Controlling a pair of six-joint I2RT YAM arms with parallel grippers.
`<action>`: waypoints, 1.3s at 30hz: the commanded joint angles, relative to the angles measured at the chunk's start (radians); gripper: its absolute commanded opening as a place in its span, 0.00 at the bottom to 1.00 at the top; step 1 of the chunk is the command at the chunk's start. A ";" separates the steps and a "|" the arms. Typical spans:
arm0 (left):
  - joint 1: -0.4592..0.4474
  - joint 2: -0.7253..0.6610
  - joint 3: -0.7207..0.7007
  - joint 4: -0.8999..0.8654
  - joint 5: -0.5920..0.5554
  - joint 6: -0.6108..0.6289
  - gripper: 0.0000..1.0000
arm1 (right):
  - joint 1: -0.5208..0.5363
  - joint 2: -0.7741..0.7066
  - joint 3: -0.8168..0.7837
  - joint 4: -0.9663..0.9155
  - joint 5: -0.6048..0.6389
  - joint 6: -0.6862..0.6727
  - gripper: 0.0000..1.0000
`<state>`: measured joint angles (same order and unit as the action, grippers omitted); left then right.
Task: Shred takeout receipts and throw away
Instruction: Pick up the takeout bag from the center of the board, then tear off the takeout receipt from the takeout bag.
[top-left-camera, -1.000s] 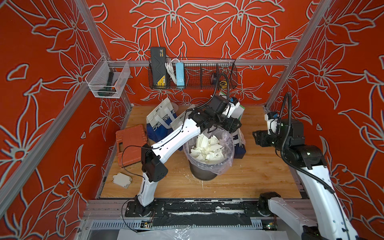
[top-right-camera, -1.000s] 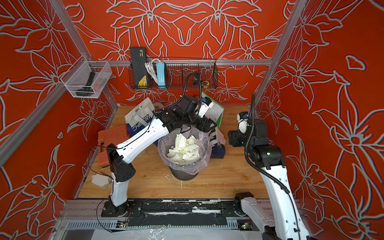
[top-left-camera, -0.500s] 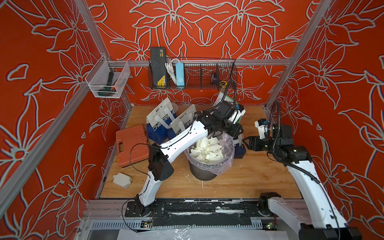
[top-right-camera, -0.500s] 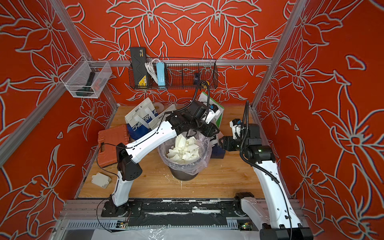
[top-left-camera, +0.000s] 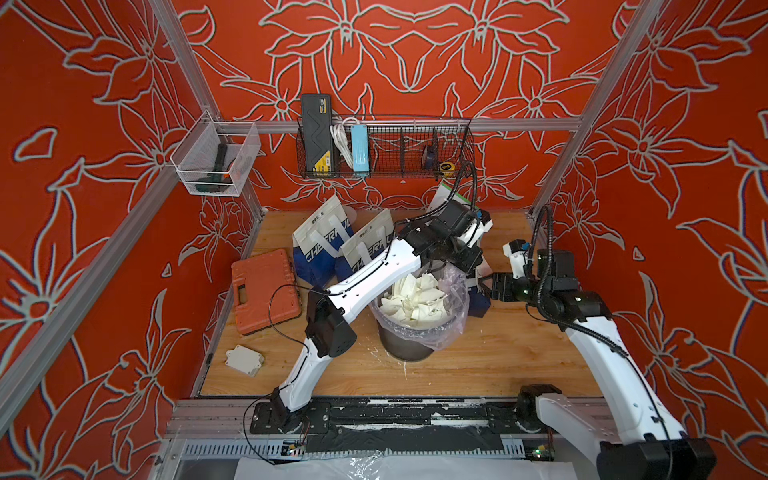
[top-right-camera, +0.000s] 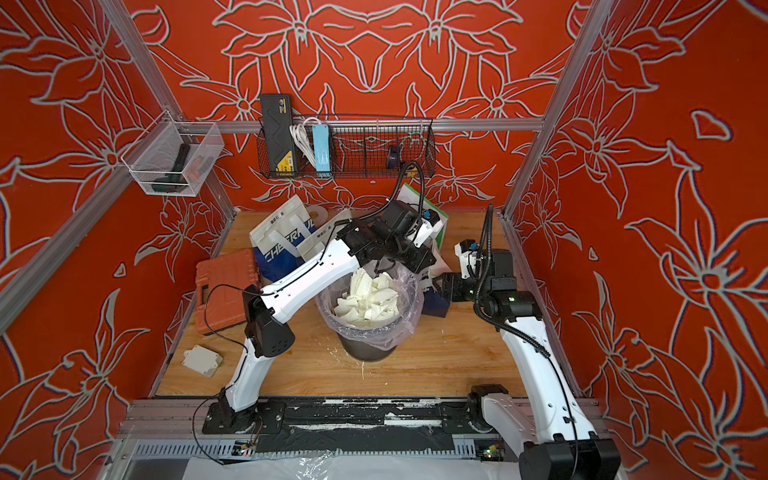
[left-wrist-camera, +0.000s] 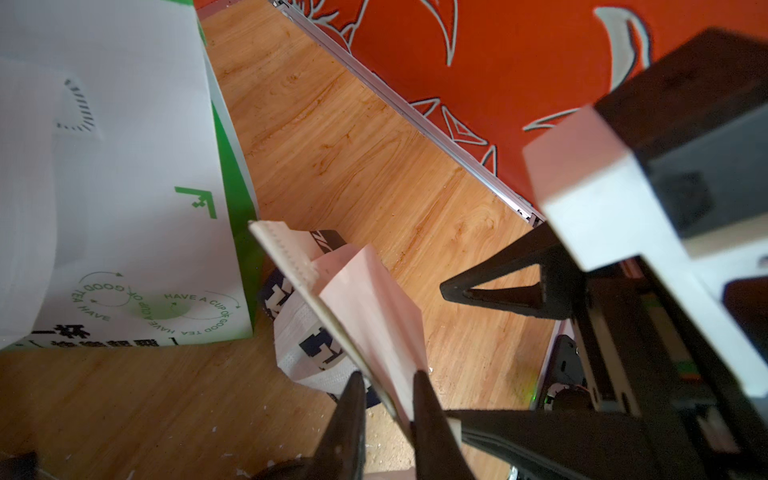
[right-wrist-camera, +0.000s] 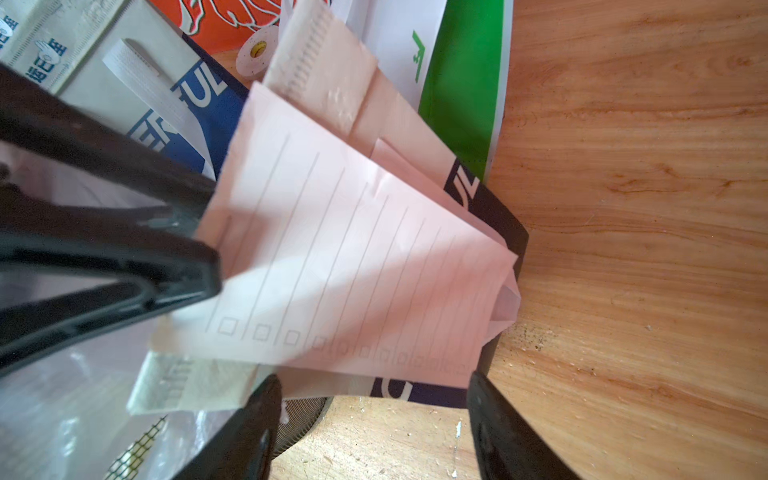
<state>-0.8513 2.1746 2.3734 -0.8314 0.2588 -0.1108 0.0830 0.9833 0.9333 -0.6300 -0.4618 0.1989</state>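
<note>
Receipt (right-wrist-camera: 353, 257), a ruled white slip, is in the red-walled cell (top-left-camera: 415, 62) near the right edge of the wooden table (top-left-camera: 519, 353), just beside the lined bin (top-left-camera: 407, 349) of scraps (top-left-camera: 415, 295), my left claw (left-wrist-camera: 388, 395) closing on one end, its long edge facing my right claw (right-wrist-camera: 372, 386), whose empty jaws gape just short of it.

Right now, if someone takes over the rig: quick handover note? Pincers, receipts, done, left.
Left pincer: closing on one edge of a whole lined receipt, in front of the blue-lettered bag beside the bin.
Right pincer: open, jaws straddling another edge of that receipt, not gripping.
Done: the bin is heaped with torn scraps.
Left: close both pincers, tear this receipt, drop the pieces in the bin. I cannot tell whether more receipts remain.
</note>
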 joint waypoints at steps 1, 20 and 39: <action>-0.004 0.027 0.010 -0.060 -0.004 0.006 0.15 | -0.006 0.000 -0.017 0.030 0.006 0.005 0.70; 0.007 0.037 0.021 -0.049 0.028 0.025 0.09 | -0.066 0.000 -0.073 0.202 -0.098 -0.003 0.79; 0.027 0.044 0.018 -0.042 0.054 0.045 0.07 | -0.161 0.078 -0.067 0.313 -0.511 0.046 0.75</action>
<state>-0.8280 2.1902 2.3817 -0.8349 0.2958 -0.0704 -0.0750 1.0760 0.8593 -0.3599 -0.8745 0.2211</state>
